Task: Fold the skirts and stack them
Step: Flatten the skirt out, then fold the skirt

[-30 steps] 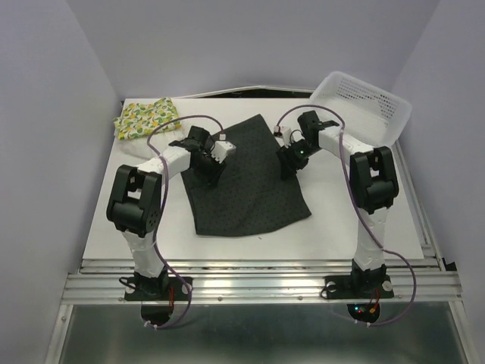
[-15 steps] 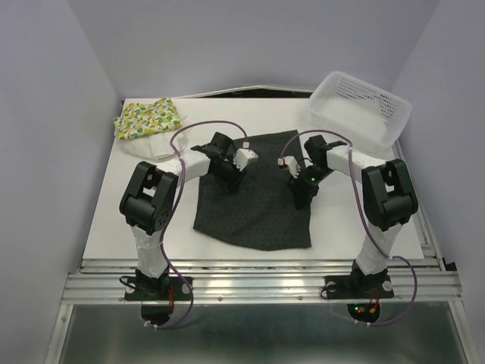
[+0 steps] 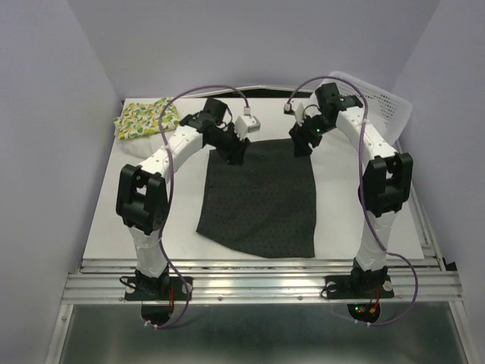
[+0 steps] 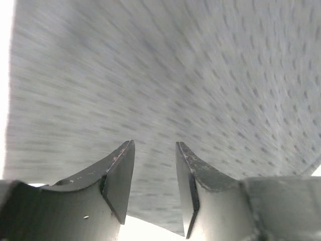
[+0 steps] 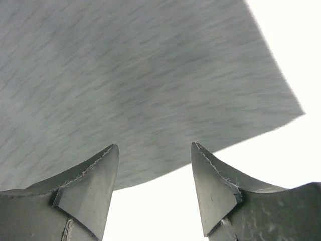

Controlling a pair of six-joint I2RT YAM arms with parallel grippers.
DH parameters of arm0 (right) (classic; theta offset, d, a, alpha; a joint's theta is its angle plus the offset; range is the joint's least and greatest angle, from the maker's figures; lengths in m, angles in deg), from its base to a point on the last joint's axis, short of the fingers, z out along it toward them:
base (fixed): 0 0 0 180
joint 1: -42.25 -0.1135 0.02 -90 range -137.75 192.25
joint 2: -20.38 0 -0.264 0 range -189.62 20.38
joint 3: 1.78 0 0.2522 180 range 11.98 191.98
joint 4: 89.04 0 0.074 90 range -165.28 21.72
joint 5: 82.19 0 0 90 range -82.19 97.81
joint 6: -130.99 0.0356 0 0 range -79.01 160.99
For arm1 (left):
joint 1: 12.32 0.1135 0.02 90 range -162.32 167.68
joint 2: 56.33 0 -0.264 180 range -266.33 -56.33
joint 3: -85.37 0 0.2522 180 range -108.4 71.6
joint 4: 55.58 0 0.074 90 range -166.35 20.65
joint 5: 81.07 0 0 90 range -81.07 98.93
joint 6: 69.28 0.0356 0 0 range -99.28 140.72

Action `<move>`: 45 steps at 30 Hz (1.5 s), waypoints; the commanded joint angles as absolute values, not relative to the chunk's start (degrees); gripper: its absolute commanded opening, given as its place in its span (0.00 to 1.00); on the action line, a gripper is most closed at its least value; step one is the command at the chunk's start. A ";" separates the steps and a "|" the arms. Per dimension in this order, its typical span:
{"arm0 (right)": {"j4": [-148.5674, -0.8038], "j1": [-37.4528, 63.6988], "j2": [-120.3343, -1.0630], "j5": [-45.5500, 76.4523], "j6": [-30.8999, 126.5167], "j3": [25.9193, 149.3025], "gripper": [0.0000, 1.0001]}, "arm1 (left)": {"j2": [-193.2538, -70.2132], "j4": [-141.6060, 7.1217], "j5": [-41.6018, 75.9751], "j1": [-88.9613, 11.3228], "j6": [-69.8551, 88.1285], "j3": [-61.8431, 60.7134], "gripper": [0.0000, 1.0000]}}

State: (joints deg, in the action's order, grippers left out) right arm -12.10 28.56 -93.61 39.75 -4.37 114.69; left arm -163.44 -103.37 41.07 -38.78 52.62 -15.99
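From above, three skirts and one basket are seen. The black skirt [image 3: 258, 201] lies flat mid-table. The lemon skirt [image 3: 146, 119] sits on the white skirt [image 3: 142, 148] at the far left. The basket [image 3: 388, 105] stands at the far right, its inside mostly hidden. The left gripper [image 3: 236, 157] and the right gripper [image 3: 301, 148] are at the black skirt's far corners.

Left wrist: the left gripper [image 4: 154, 143] is slightly parted and holds nothing, over the black skirt [image 4: 175, 75].

Right wrist: the right gripper [image 5: 155, 145] is wide apart and grips nothing, over the edge of the black skirt [image 5: 125, 75].
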 commanded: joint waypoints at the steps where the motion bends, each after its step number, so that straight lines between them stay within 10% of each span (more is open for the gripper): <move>1: -18.58 31.79 -100.97 37.27 -0.06 128.47 0.65 | -165.39 -108.27 44.78 -33.86 56.31 -28.64 0.50; 30: -43.11 33.46 -119.10 30.84 -14.64 125.62 0.46 | -189.57 -102.40 34.68 -26.12 52.71 -42.92 0.51; 38: -42.23 33.46 -120.07 30.49 -14.38 128.69 0.01 | -192.29 -101.87 32.74 -26.03 52.27 -43.71 0.23; 45: -46.08 33.46 -119.02 29.52 -9.73 132.04 0.01 | -189.58 -101.08 32.22 -25.94 51.48 -43.88 0.00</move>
